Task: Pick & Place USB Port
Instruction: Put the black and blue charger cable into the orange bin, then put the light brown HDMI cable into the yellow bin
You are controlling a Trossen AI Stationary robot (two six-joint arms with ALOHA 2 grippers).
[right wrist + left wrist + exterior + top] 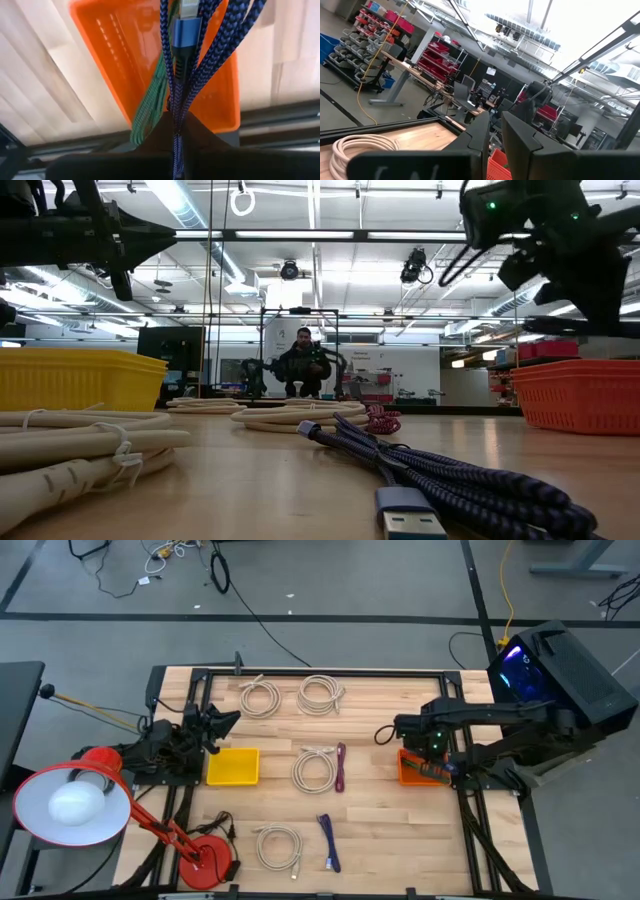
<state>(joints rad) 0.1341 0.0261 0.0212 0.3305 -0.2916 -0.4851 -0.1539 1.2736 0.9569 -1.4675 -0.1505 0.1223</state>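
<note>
My right gripper [177, 131] hangs over the orange bin [107, 60] at the table's right edge, shut on a bundle of blue braided USB cable [200, 55] whose blue plug [187, 32] dangles over the bin. A green braided cable [150, 102] shows beside the bundle; I cannot tell whether it is held too. Another blue cable [328, 842] lies flat near the table's near edge. My left gripper [225, 720] waits slightly open, in the air just beyond the yellow bin [232, 766]. My right gripper pinches several strands of the blue cable bundle [181, 102] between its two fingers, coming from above and pointing down. The strands and the plug hang below the fingers, over the inside of the orange bin [420, 768]. The exact spot of contact is hidden by the fingers.
White cable coils lie at the far side [260, 697] [320, 693], in the middle [317, 768] and near the front [278, 845]. A purple cable [341, 768] lies beside the middle coil. A red lamp [70, 802] stands at the near left corner. A person [303, 360] stands beyond the table.
</note>
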